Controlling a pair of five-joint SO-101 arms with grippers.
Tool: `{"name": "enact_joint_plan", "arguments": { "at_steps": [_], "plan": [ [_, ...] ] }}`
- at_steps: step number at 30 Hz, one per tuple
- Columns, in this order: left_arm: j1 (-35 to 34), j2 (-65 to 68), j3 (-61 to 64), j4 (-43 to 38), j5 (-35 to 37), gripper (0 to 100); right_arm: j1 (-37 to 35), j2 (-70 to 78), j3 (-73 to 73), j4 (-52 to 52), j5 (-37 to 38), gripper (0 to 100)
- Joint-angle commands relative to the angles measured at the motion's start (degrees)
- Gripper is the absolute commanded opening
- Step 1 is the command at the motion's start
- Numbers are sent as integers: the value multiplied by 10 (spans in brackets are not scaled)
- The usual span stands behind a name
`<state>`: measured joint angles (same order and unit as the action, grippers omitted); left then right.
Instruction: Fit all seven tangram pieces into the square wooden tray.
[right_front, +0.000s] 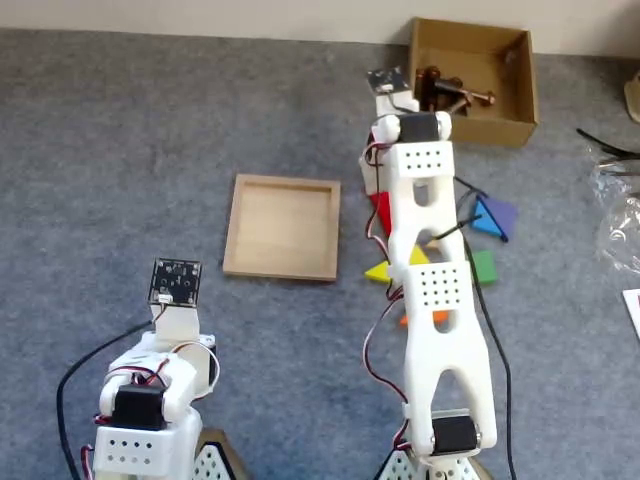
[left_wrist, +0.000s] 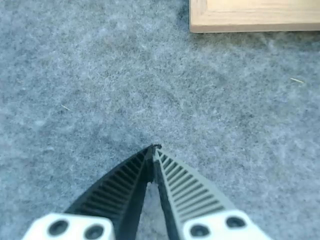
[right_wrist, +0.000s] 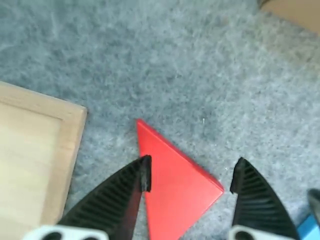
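In the high view, the square wooden tray (right_front: 282, 228) is seen lying empty on the grey carpet (right_front: 120, 150). The right arm (right_front: 425, 240) is stretched out just to its right over scattered pieces: a red triangle (right_front: 380, 208) nearest the tray, a yellow piece (right_front: 378, 272), a green piece (right_front: 484, 267), a blue piece (right_front: 492, 215) and an orange piece (right_front: 437, 318). The left arm (right_front: 150, 400) is folded at the near left. In the left wrist view, the left gripper (left_wrist: 153, 148) is shown pressed together and empty over bare carpet, short of the tray's corner. In the right wrist view, the right gripper (right_wrist: 191, 174) is shown spread astride the red triangle, which lies flat just beside the tray's rim. Picking it up is judged to be the step in hand. The jaws should be lowered squarely to the carpet, so that the thin piece is pinched across its edges rather than pushed away. The triangle's outline and the jaws' spread, covered by the arm from above, are supplied here, while the layout of the other pieces is given from above.
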<state>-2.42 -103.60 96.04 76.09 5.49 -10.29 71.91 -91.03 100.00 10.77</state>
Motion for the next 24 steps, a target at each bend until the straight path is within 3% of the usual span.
{"name": "enact_joint_plan", "arguments": {
  "at_steps": [1,5,24],
  "plan": [
    [10,-4,11,-2,4,5,-2,-20,-8,11,-3,255],
    [10,-4,11,-2,4,5,-1,-57,20,12,-2,256],
    [10,-4,11,-2,4,5,-5,-432,448,11,26,256]
  ]
}}
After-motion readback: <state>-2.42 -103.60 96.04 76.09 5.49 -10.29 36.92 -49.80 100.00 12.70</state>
